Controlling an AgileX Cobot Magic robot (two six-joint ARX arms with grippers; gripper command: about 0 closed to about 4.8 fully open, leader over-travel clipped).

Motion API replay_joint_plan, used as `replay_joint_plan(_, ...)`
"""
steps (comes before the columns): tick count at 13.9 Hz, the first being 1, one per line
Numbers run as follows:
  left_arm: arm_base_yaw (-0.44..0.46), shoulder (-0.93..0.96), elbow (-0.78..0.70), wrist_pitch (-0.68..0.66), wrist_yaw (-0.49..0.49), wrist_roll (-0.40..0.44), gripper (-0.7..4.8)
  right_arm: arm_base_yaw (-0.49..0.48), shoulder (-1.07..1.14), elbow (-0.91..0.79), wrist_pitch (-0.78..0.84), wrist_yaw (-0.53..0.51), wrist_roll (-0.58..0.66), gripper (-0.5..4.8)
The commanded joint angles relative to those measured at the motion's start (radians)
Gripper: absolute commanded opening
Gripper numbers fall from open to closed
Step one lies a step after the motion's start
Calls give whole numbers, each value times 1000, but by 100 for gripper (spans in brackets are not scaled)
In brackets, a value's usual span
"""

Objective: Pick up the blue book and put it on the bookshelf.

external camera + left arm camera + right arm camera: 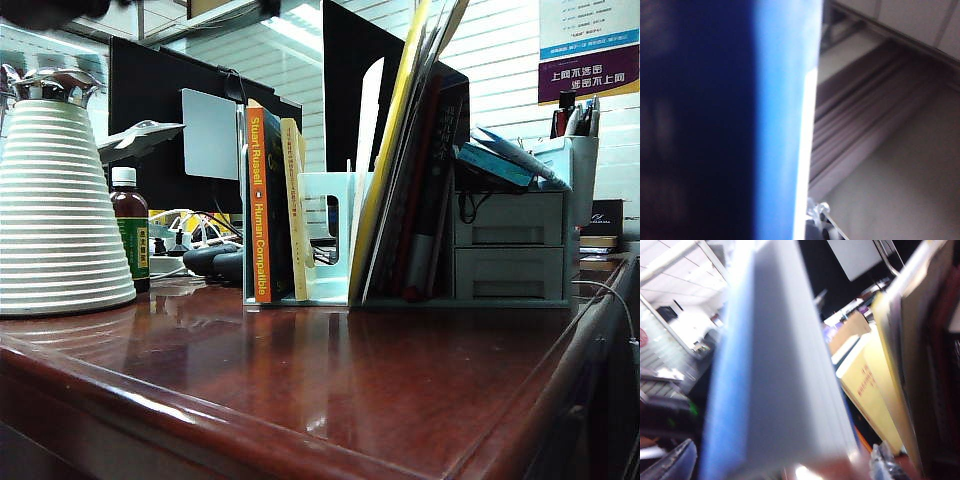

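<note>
Blue book isn't on the table in the exterior view, and only a blurred bit of an arm shows there. It only turns up in the wrist views, blurry and filling both. The left gripper is right up against its cover, but I can't tell if that claw is pinching it. The right gripper has its claw spread wide with the book's page edge between the fingers, and I can't see whether it's actually gripping. The yellow book is close behind, so it's near the bookshelf.

My guess at the risks: a loose thick book tips or drops, its corner catches a divider, or it bumps the leaning books at 2 o'clock and they slide. The table is glossy dark wood, so probably slick. Office clutter: white ribbed jug at 9 o'clock, brown bottle beside it, monitors behind, grey drawers at 3 o'clock.
</note>
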Motion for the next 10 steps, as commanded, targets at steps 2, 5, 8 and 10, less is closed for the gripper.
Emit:
replay_joint_plan(2, -4, -16, 114, 76, -22, -2, -5, 1, 22, 5, 61, -42, 10, 479)
replay_joint_plan(5, -18, -16, 122, 69, -22, -1, -5, 2, 107, 5, 203, -159, 70, 479)
replay_joint_plan(8, -21, -16, 123, 46, -25, -2, -5, 2, 161, 5, 324, -257, 89, 479)
replay_joint_plan(10, -20, -16, 123, 21, -43, -2, -5, 2, 158, 5, 349, -327, 85, 479)
